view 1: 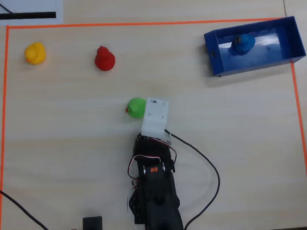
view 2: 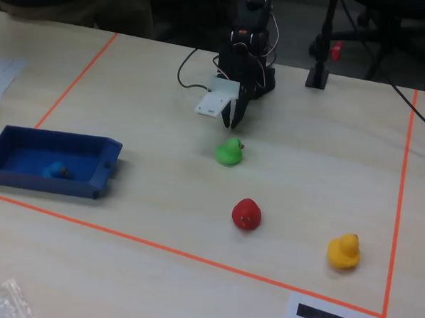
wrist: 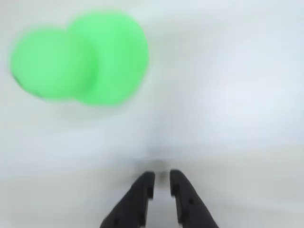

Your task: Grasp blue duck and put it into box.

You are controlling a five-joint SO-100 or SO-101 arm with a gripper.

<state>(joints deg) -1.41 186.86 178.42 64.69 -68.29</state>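
Inside low-walled box [view 1: 293,40], rounded blue duck [view 1: 241,44]

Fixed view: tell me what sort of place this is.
Probably a lab or office robot test bench: a pale wood tabletop marked with an orange tape border, toy ducks, and chair bases behind.

- Pale wooden table [view 2: 166,225] edged with orange tape [view 2: 403,184].
- Dark floor [view 2: 298,15] behind, with a black stand [view 2: 324,35].
- White paper [view 1: 24,9] at one corner.
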